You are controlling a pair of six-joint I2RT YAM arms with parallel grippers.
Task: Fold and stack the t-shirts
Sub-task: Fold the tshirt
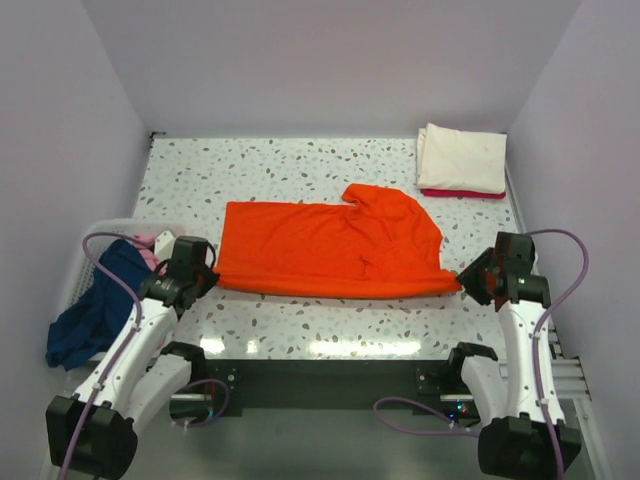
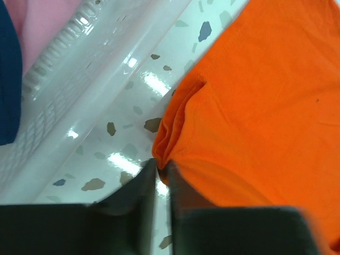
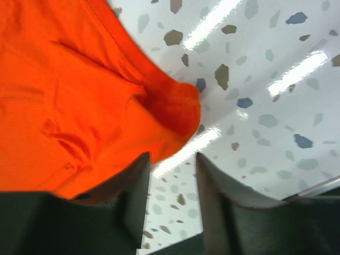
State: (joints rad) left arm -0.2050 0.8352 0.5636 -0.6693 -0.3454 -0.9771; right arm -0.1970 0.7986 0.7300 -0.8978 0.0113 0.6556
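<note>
Orange t-shirt (image 1: 330, 250) lies folded in a band across the terrazzo table (image 1: 250, 160), long axis left to right. The left gripper (image 2: 159, 166) meets its left end, jaws a slit apart, grip unclear. The right gripper (image 3: 172, 158) stands at the right end, jaws parted and empty. Each arm is equally near its end.

Landmark: bright orange cloth t-shirt (image 1: 330, 250), folded in a band mid-table. Behind: bare speckled terrazzo table top (image 1: 280, 165), passable across to the back wall (image 1: 330, 70). In front: bare strip along the near edge, passable side to side. Left: white slatted plastic basket (image 2: 64, 79) just beside, holding navy blue shirt (image 1: 90, 320) and pink shirt (image 1: 148, 245); only a thin lane between basket wall and orange edge, left gripper (image 1: 210, 279) sitting in that lane. Back-right: folded cream-white shirt (image 1: 462, 158) stacked on folded red shirt (image 1: 460, 193), close by, gap narrow. Right: right gripper (image 1: 463, 279) at the corner, side wall (image 1: 580, 150) near beyond.
</note>
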